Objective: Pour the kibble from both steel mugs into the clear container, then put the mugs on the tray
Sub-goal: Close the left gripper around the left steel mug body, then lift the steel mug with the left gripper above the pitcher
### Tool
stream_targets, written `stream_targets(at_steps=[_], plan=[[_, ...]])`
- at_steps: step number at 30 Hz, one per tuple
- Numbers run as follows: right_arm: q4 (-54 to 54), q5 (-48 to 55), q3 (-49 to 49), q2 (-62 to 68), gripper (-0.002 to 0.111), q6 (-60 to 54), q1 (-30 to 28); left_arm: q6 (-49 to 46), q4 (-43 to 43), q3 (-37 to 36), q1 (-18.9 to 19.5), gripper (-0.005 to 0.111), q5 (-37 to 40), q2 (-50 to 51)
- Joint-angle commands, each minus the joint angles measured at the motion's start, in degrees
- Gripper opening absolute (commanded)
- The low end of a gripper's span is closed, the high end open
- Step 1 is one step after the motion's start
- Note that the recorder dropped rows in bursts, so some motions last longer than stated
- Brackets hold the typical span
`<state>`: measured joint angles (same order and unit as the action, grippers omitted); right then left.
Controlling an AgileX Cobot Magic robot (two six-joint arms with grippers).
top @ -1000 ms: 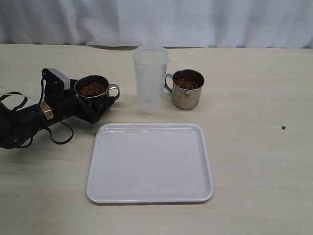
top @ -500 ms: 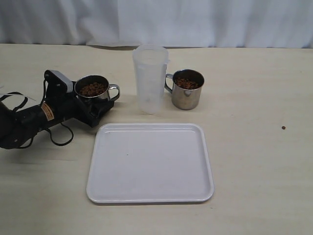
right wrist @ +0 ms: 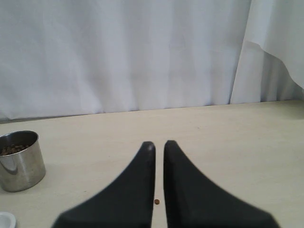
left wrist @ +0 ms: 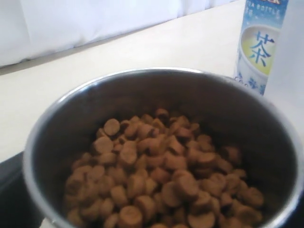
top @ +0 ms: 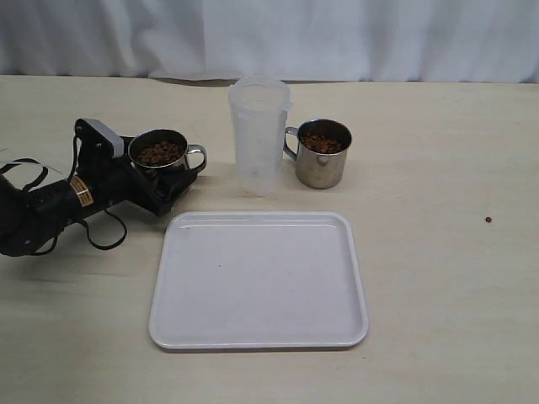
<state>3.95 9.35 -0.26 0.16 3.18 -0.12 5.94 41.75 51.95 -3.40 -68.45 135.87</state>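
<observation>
A steel mug (top: 160,158) with kibble (top: 160,152) in it stands left of the clear container (top: 258,135). My left gripper (top: 173,170) lies low on the table, open, with its black fingers either side of this mug. The far finger is hidden. In the left wrist view the mug's rim (left wrist: 142,76) and kibble (left wrist: 161,175) fill the picture, with the container (left wrist: 287,71) just beyond. A second steel mug (top: 321,156) with kibble stands right of the container and shows again (right wrist: 19,161) in the right wrist view. My right gripper (right wrist: 159,145) is shut and empty. The white tray (top: 253,338) lies empty in front.
One stray pellet (top: 488,220) lies on the table at the far right, and it shows below my right gripper's fingers (right wrist: 156,202). A white curtain (top: 269,34) hangs behind the table's far edge. The left arm's cable (top: 105,236) loops on the table beside the tray.
The left wrist has shifted very slightly by the mug. The mug, the container and the tray have not moved.
</observation>
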Motion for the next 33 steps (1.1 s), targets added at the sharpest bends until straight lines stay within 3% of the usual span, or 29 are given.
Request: stream_targets(at_steps=[1, 11, 14, 18, 19, 20, 33], plan=[[-0.2, -0.2, 0.3, -0.2, 0.005, -0.2, -0.4, 2.9, -0.6, 0.4, -0.3, 0.082, -1.5, 0.2], [-0.2, -0.2, 0.3, -0.2, 0.005, -0.2, -0.4, 2.9, -2.0, 0.4, -0.3, 0.080, -1.5, 0.2], [-0.2, -0.2, 0.3, -0.2, 0.005, -0.2, -0.4, 2.9, -4.4, 0.4, -0.3, 0.062, -1.5, 0.2], [-0.2, -0.2, 0.3, -0.2, 0.005, -0.2, -0.4, 2.9, -5.9, 0.4, -0.3, 0.013, -1.5, 0.2], [-0.2, -0.2, 0.3, -0.2, 0.005, -0.2, -0.4, 2.9, -5.9, 0.4, -0.3, 0.003, -1.5, 0.2], [-0.2, -0.2, 0.3, -0.2, 0.005, -0.2, -0.4, 2.8, -5.9, 0.4, -0.3, 0.000, -1.5, 0.2], [-0.2, -0.2, 0.3, -0.2, 0.005, -0.2, -0.4, 3.1, -1.7, 1.5, -0.3, 0.000, 6.2, -4.1]])
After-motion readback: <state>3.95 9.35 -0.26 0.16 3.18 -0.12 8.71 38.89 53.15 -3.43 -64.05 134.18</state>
